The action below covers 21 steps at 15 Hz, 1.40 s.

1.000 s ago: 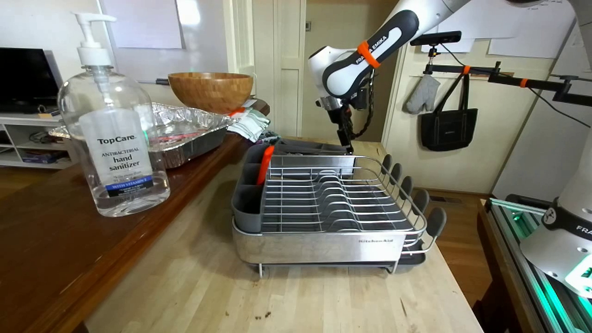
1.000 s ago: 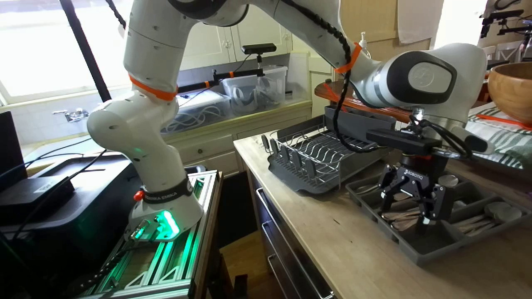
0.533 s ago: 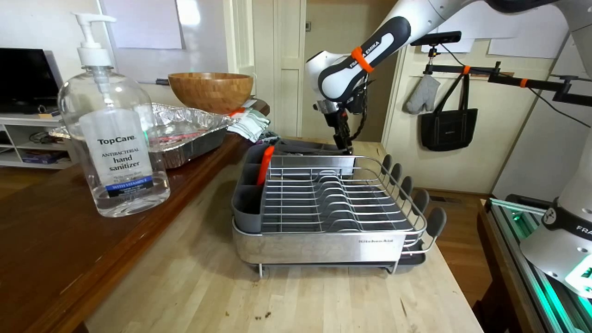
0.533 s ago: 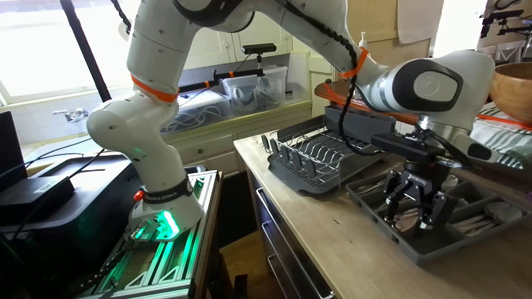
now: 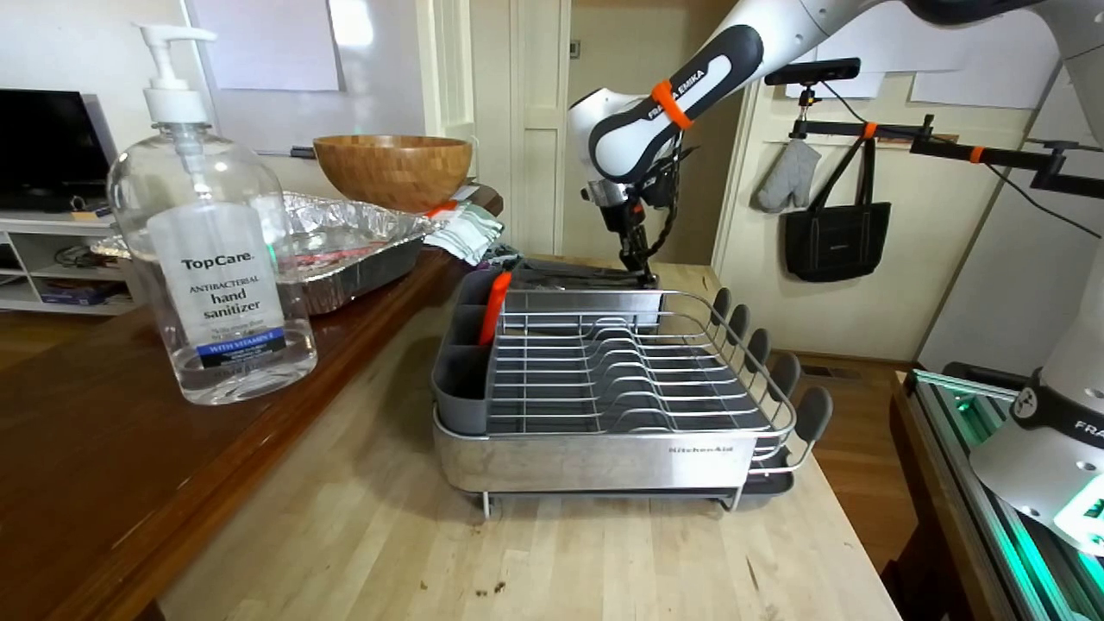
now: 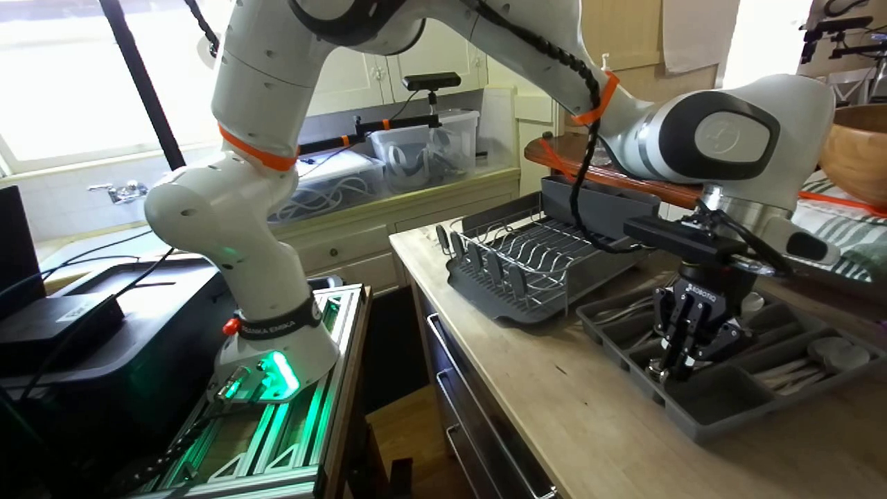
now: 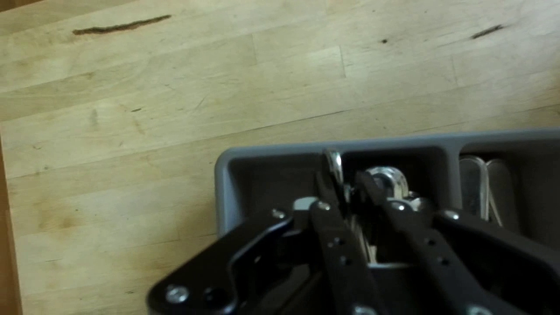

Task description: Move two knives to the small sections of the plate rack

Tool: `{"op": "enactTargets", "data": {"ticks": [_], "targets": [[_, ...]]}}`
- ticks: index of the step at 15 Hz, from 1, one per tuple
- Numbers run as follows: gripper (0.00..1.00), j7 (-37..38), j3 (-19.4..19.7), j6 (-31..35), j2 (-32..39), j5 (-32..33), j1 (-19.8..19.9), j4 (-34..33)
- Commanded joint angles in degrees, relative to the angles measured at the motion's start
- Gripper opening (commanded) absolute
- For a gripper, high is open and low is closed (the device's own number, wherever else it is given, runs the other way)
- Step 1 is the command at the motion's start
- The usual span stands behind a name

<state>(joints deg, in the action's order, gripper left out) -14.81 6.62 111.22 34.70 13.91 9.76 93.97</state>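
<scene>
ROBOTIQ hand (image 6: 676,371): closing around silver utensil (image 7: 335,164) | plate rack (image 5: 586,461): KitchenAid | bottle (image 5: 216,280): TopCare hand sanitizer

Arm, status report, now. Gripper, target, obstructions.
Gripper at cutlery tray, straddling silver utensil; type and firm hold unclear. Other cutlery close alongside, may snag. Orange-red item standing in small sections of plate rack.

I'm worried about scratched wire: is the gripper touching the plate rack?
Apart. In an exterior view, the gripper is over the cutlery tray, and part of that tray shows between it and the plate rack.
</scene>
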Motion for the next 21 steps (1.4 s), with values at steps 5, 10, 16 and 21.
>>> {"op": "enactTargets", "data": {"ticks": [5, 10, 16, 21], "targets": [[0.04, 1.6, -0.1, -2.5, -2.5, 1.8, -1.8, 1.5], [0.04, 5.6, 0.3, -0.6, -10.2, 7.2, -4.9, 7.5], [0.04, 4.8, -0.8, -1.9, -17.2, 5.1, -4.6, 10.4], [0.04, -1.2, -1.5, -6.9, -20.7, 2.0, -3.8, 8.8]]}}
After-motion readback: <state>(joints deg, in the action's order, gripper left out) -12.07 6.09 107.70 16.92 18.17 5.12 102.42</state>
